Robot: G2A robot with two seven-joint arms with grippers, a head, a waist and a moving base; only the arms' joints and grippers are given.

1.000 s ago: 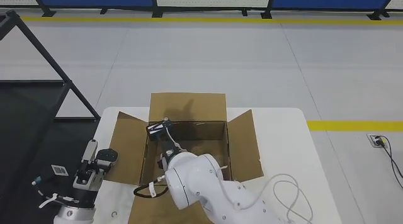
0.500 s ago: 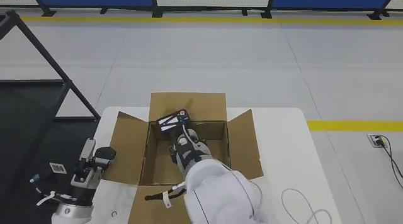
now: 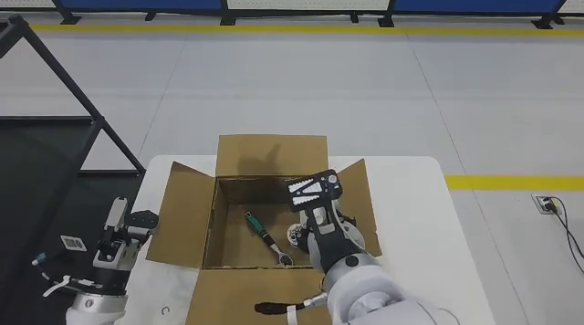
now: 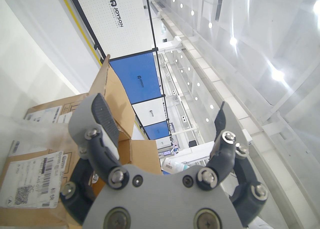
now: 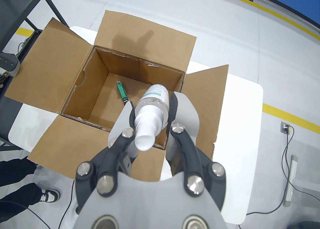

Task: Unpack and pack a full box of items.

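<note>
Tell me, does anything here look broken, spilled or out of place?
Only small things. The box has a ragged, notched rim on one side wall, so it looks worn. The right gripper holds the capped bottle tilted over the box; nothing has spilled. A wrench lies on the box floor.
</note>
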